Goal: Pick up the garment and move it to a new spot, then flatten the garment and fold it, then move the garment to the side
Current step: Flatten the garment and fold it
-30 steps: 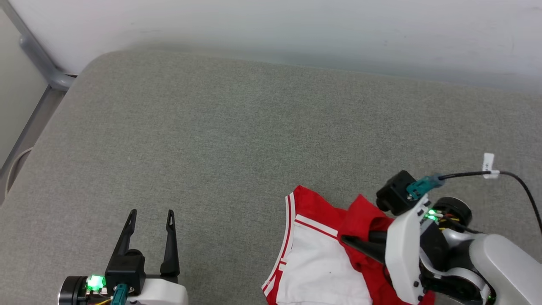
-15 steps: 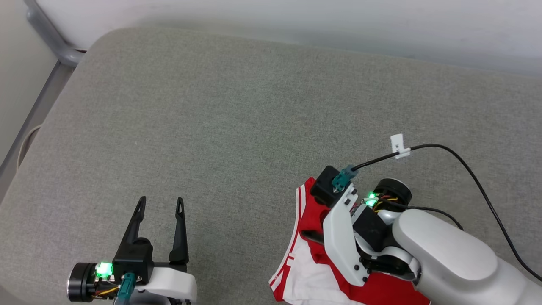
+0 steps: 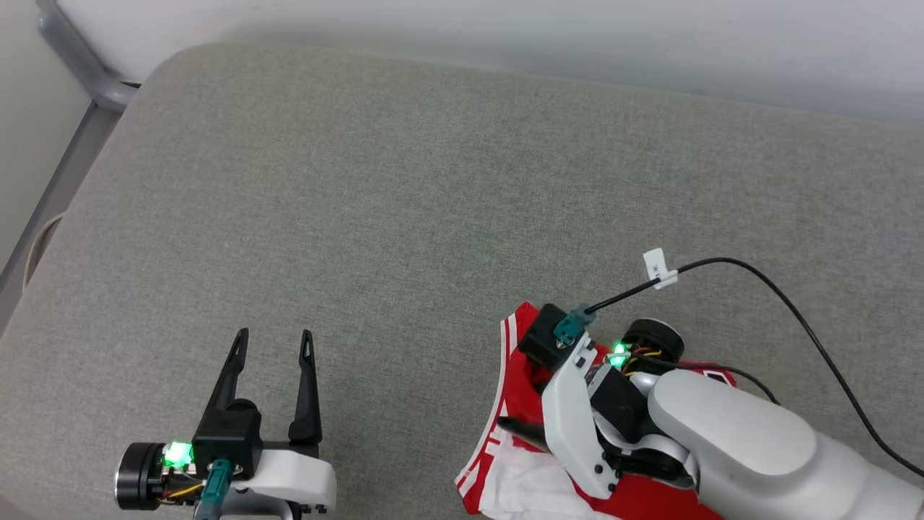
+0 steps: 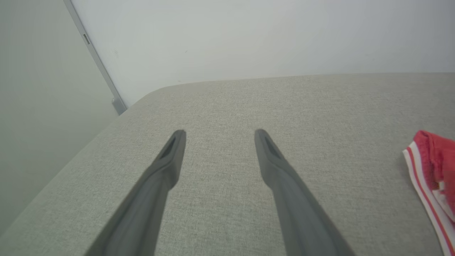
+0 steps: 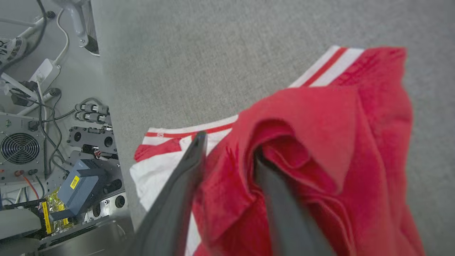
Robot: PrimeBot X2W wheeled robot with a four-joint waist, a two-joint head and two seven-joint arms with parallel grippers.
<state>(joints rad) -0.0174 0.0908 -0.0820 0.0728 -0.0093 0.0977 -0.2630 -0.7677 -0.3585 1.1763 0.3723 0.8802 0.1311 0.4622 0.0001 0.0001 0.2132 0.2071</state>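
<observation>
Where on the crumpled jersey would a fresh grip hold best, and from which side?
Probably the striped-trim corner of the garment, approached from the robot's left over the grey cushion: that edge lies flat and exposed, while the middle is bunched in folds around the right gripper.

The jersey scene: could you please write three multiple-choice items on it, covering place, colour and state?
1. Where on the cushion is the jersey? A far left corner; B near right part; C centre.
2. Its striped trim is: A red and white; B blue and yellow; C black and green.
3. The left pincer is: A shut on the jersey; B shut on a cable; C open, empty.
B: it lies lower right in the head view, under the right arm. A: red and white stripes edge it. C: its fingers stand apart over bare cushion.
</observation>
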